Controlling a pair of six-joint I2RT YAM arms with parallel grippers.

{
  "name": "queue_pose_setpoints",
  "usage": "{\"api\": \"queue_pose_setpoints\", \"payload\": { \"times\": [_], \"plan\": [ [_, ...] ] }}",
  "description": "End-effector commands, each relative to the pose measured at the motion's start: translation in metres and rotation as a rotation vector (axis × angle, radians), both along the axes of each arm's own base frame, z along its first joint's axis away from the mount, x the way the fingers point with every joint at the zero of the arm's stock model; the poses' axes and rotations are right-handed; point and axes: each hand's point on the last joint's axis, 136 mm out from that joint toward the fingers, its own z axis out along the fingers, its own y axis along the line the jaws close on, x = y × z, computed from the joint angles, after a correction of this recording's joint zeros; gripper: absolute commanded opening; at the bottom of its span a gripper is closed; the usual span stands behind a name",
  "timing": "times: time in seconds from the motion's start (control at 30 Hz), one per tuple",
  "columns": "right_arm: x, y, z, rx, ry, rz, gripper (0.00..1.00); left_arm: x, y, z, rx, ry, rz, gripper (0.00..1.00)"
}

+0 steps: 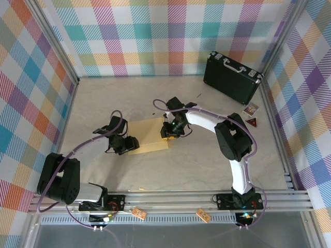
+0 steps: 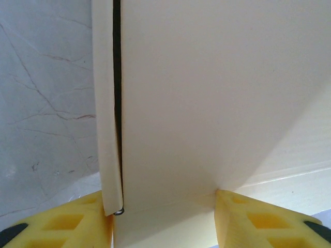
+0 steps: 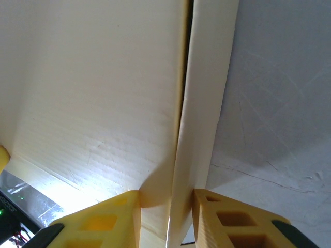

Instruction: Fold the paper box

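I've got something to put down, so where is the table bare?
Bare: the back-left table between wall and paper box, and the near strip by the rail. Crowded: centre, with left pincer and right pincer on the box; back right, briefcase and cards.

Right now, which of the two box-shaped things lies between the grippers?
The paper box, pale tan, in the middle: the left gripper is at one end, the right gripper at the other. The black briefcase stands at the far right.
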Motion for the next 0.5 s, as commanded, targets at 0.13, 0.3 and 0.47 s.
{"api": "queue_pose_setpoints", "payload": {
  "times": [0.13,0.3,0.47],
  "plan": [
    [-0.015,-0.005,-0.017,-0.054,0.049,0.032,0.31,0.008,-0.012,-0.005,-0.037,-0.01,-0.023,0.49],
    [-0.006,-0.017,-0.003,-0.105,-0.022,0.03,0.42,0.005,-0.007,-0.009,-0.006,0.005,-0.03,0.49],
    [0.001,-0.038,0.02,-0.176,-0.104,0.018,0.53,0.007,-0.007,-0.006,-0.007,-0.004,-0.031,0.49]
  ]
}}
